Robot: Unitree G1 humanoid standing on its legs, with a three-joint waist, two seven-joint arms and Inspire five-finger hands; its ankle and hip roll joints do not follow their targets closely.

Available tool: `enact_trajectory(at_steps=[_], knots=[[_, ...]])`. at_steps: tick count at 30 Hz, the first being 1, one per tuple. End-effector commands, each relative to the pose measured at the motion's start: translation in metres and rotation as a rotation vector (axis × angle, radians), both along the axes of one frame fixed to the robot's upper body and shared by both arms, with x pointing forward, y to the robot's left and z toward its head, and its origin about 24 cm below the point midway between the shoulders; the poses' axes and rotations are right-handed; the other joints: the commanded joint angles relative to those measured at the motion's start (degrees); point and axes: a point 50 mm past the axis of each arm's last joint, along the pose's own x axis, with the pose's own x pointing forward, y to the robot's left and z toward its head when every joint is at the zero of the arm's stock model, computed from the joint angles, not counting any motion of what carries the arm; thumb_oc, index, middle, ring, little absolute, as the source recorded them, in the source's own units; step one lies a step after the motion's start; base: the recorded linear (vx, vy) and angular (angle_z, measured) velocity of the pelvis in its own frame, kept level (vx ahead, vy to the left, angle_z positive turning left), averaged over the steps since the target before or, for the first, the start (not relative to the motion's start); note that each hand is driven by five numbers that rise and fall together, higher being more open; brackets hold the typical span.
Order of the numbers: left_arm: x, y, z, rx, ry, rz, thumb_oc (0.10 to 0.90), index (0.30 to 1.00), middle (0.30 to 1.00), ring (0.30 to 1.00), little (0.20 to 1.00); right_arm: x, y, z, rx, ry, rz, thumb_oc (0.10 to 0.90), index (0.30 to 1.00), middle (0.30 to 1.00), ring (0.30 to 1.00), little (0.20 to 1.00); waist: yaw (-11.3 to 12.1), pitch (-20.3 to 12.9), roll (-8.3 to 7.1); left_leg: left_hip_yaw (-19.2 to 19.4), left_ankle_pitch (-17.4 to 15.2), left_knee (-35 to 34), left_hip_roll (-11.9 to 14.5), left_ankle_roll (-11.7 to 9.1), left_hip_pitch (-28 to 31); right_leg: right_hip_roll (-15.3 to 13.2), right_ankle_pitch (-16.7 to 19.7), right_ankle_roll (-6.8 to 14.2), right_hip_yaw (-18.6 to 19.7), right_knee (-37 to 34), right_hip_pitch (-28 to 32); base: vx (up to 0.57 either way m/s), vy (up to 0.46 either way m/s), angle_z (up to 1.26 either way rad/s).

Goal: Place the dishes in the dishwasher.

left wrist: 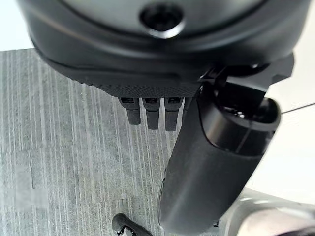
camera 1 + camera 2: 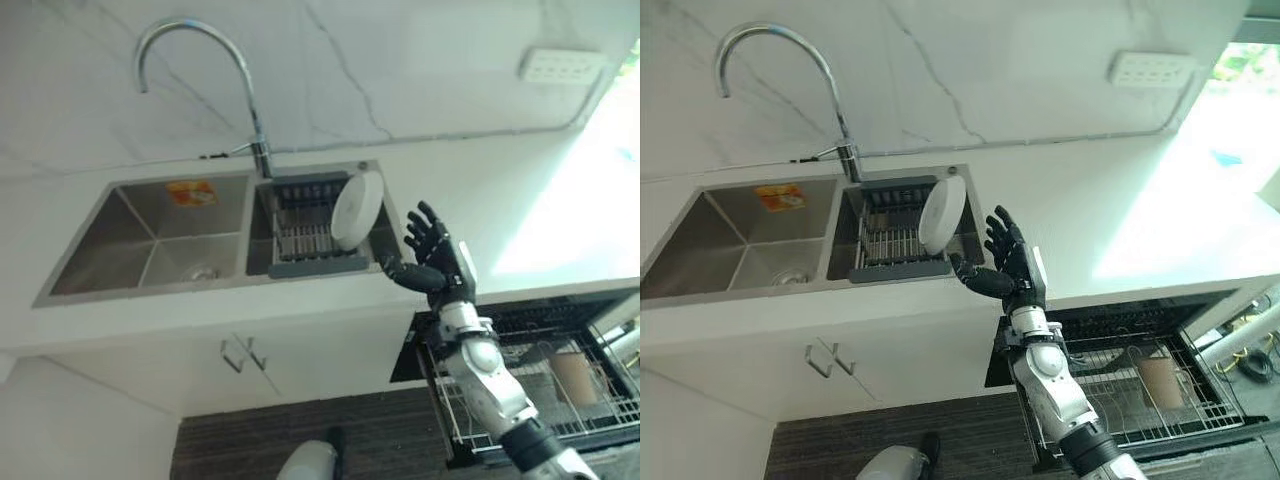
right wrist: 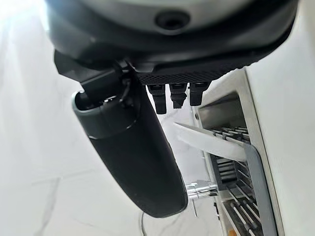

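Observation:
A white plate (image 2: pixel 357 208) stands on edge in the grey dish rack (image 2: pixel 305 266) set in the sink's right basin; its rim shows in the right wrist view (image 3: pixel 206 141). My right hand (image 2: pixel 437 253) is raised just right of the plate, fingers spread and straight, thumb reaching toward the rack, touching nothing that I can see. Below it the dishwasher's wire rack (image 2: pixel 530 385) is pulled out, with a brown cup (image 2: pixel 573 375) standing in it. My left hand (image 1: pixel 216 162) hangs over the striped floor with its fingers straight.
A double steel sink (image 2: pixel 150 240) with a tall curved faucet (image 2: pixel 200 70) sits in the white counter (image 2: pixel 520 200). White cabinet doors with handles (image 2: pixel 245 353) are below it. A wall socket (image 2: pixel 562 66) is at the upper right.

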Motion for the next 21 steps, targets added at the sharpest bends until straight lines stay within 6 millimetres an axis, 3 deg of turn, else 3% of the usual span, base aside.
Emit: enact_trajectory(at_steps=[1,13,21], knots=[[0.004,0.001,0.000,0.038,0.002,-0.107,0.800,0.900,0.900,0.900,0.900,0.016,-0.003,0.060,0.078,-0.244,-0.043,0.800,0.900,0.900,0.900,0.900,0.14,-0.10,-0.46,-0.90,-10.58,4.90,2.41,-3.00,1.29,0.76,2.07,0.71,-1.58,-5.04,2.16,0.09,0.045,0.06],[0.002,0.012,0.003,0.084,0.009,-0.247,0.800,0.900,0.900,0.900,0.900,0.038,-0.018,0.085,0.084,-0.247,-0.212,0.800,0.900,0.900,0.900,0.900,1.77,1.20,-1.01,-1.12,-10.90,4.90,1.80,-2.14,1.26,-0.40,2.97,1.30,-1.90,-5.04,1.31,0.12,0.042,0.01],[0.008,0.013,0.004,0.071,-0.010,-0.267,0.800,0.900,0.900,0.900,0.900,0.050,-0.025,0.092,0.132,-0.208,-0.243,0.800,0.900,0.900,0.900,0.900,2.55,2.77,-0.42,-2.46,-10.93,4.90,1.10,-1.57,1.06,-1.08,3.74,1.50,-1.84,-5.04,0.82,0.06,0.001,0.01]])
